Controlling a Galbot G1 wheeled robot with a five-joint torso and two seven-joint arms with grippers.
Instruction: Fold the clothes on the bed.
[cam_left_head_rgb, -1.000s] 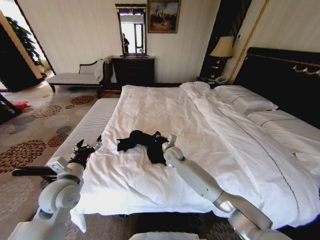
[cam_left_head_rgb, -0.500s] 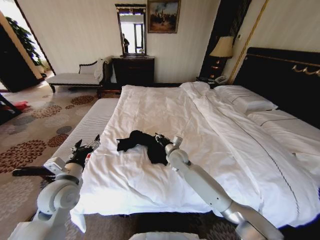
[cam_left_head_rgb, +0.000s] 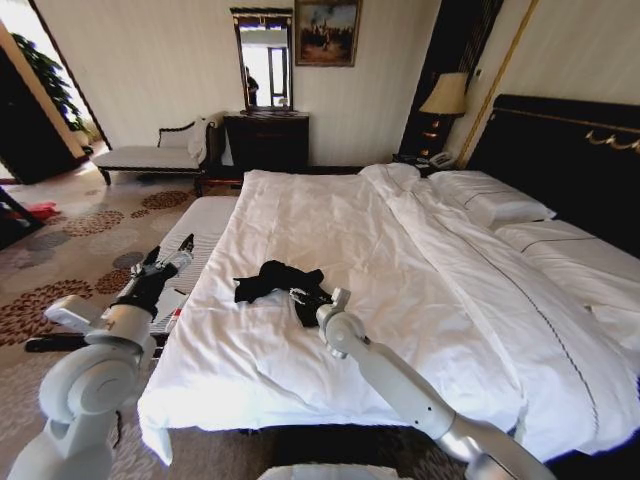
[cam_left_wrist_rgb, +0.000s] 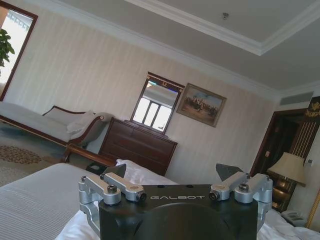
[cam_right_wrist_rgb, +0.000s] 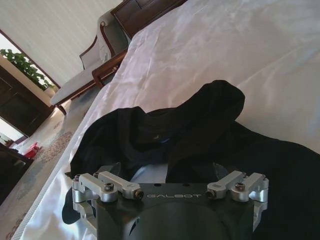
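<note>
The T-shirt (cam_left_head_rgb: 282, 285) lies crumpled on the bed (cam_left_head_rgb: 420, 300), toward its left edge and nearer the foot than the pillows. The right gripper (cam_left_head_rgb: 305, 296) is down at the heap's near side — jaws apart, seemingly in the cloth, though the black fabric hides the tips. The left gripper (cam_left_head_rgb: 170, 258) hangs off the bed's left edge, raised, jaws apart — nothing between them.
</note>
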